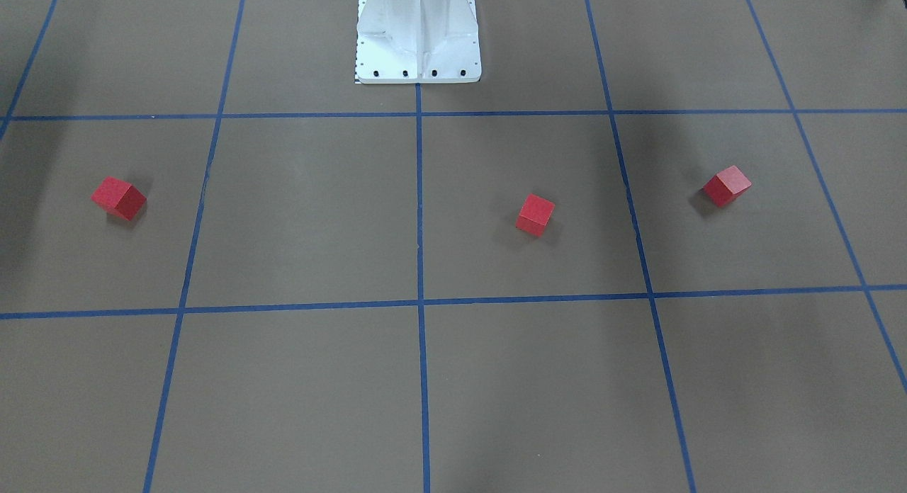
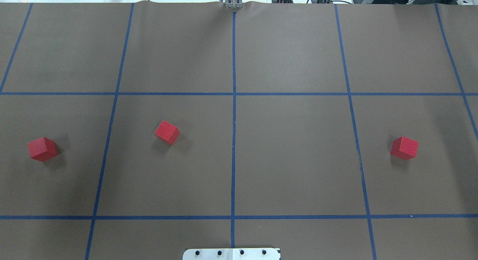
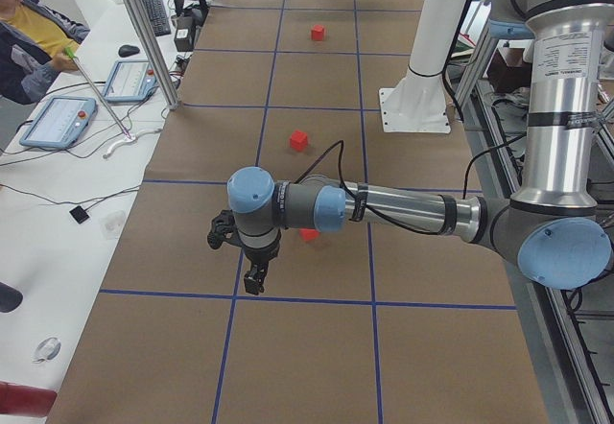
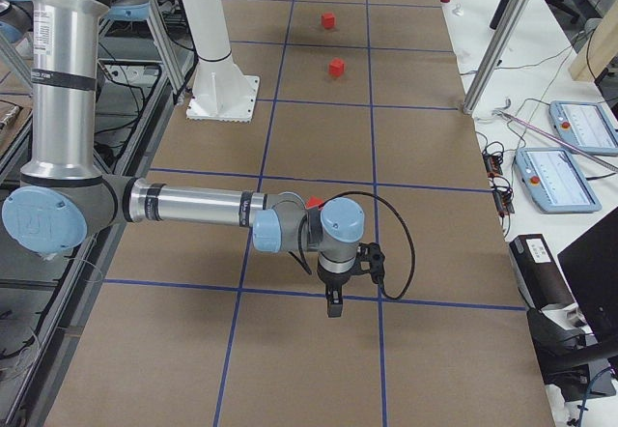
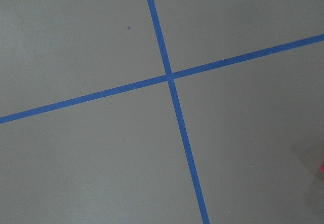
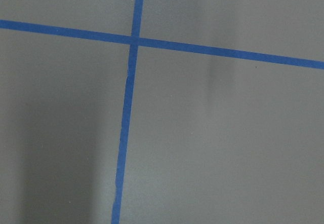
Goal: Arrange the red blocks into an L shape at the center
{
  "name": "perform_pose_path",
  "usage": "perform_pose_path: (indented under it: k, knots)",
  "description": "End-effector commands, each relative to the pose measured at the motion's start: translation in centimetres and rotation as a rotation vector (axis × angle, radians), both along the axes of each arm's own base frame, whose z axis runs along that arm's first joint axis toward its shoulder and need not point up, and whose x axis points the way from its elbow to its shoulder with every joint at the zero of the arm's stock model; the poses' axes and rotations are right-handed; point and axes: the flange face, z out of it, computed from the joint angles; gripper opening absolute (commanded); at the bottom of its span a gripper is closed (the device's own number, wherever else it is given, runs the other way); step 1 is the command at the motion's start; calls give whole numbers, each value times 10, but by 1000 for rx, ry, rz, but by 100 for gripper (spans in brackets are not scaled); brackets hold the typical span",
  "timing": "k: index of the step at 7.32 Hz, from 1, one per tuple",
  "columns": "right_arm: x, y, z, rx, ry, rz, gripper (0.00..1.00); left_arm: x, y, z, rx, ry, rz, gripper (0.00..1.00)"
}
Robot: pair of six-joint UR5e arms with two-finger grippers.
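Looking along the table (image 3: 317,366) from its left end, found the left claw (image 3: 253,278) nearest, fingers pointing down above a blue tape line (image 3: 307,300); could not tell how far open, nor whether gripping anything. Found the right claw (image 4: 333,306) at the far end, likewise fingers-down above the table; could not judge its opening or hold either. Noted the left block (image 2: 42,149) nearest, in the outer left square, turned corner-on to the tape lines. Spotted the middle block (image 2: 167,132) next, in the square just left of the center (image 2: 233,155) line, twisted slightly against the tape. Placed the right block (image 2: 404,148) farthest, in the outer right square, also askew. Found all three red, flat on the table, well apart along one row of squares; made out no long axis, all sides equal.
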Motion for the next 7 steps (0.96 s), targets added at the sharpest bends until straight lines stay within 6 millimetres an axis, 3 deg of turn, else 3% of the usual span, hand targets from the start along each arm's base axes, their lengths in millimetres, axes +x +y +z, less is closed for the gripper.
perform_pose_path:
  k: [1, 3, 5, 6, 7]
  knots:
    - [0, 0, 1, -4, 0, 1, 99, 0, -1, -6, 8, 4, -5, 100]
    - [-1, -1, -3, 3, -6, 1, 99, 0, 0, -16, 27, -1, -5, 100]
    - [-6, -8, -28, 43, -75, -3, 99, 1, -8, -44, 82, 8, -24, 100]
    - [-7, -15, -56, 99, -78, -4, 99, 0, -12, -61, 135, 8, -25, 100]
    - [-8, -40, -90, 174, -81, -9, 99, 1, -31, -82, 222, 10, -25, 100]
